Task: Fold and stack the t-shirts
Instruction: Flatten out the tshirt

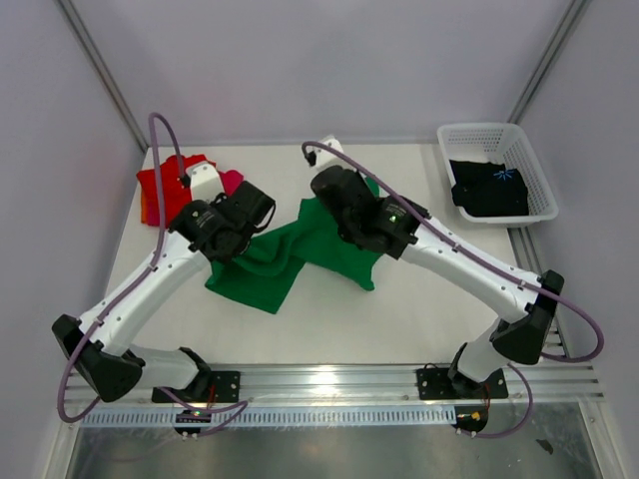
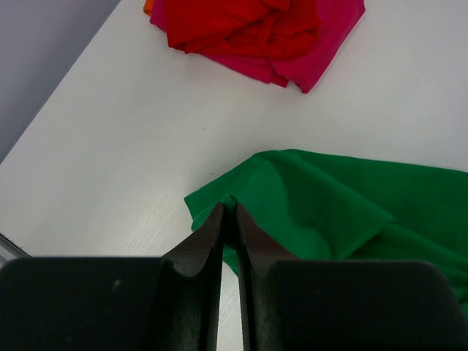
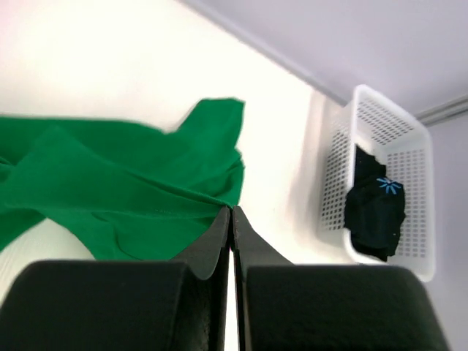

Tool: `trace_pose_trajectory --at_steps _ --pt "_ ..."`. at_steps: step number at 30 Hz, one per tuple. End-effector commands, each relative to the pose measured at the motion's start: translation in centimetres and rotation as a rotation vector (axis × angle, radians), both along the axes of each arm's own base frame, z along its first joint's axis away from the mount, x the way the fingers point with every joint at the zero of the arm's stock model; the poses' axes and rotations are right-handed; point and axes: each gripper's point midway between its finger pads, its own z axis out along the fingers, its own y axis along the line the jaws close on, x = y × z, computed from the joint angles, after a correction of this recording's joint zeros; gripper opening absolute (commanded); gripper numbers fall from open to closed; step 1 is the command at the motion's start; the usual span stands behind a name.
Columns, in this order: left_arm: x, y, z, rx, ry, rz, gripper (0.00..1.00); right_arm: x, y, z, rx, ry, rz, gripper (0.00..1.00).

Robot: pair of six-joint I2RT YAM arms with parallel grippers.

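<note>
Now, far-left pile: a soft red t-shirt lies at the back left corner of the flat white table. It overlaps a magenta-pink t-shirt that peeks out on its right. Both are folded.
Left gripper: the black two-finger left gripper has its jaws drawn narrow. They pinch a corner of green cloth well above the table, near the pile but apart from it.
Green shirt: the soft bright green t-shirt sits mid-table between the two arms, rumpled and doubled over itself, not yet flat.
Right gripper: the black two-finger right gripper has its jaws pressed together at the hem on the shirt's other side. A thin edge of cloth appears caught between them.
Basket: the white plastic lattice basket stands at the back right corner. A black t-shirt with a small blue print is bunched inside it.
Step in hand: probably spreading the green shirt out before its first fold.
How to do it well: draw the two held points apart evenly until the cloth goes taut, with both at the same height. Lay it flat on bare table near the middle, away from the pile, and let go only once the wrinkles are out.
Risk: both pinches look thin, so a sharp tug could pull the cloth free.
</note>
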Motion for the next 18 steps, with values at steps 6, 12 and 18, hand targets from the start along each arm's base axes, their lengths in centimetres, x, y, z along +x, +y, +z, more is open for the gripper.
trace_pose_trajectory --at_steps 6,12,18 --pt "2.1 -0.7 2.9 0.021 -0.076 0.001 0.14 5.6 -6.4 10.1 -0.043 -0.223 -0.149 0.03" --pt "3.4 -1.4 5.1 0.014 -0.121 -0.009 0.20 7.6 -10.2 17.6 -0.031 -0.374 -0.248 0.03" --pt "4.6 -2.3 7.0 0.008 -0.163 -0.039 0.20 7.4 -12.0 22.4 0.007 -0.476 -0.296 0.03"
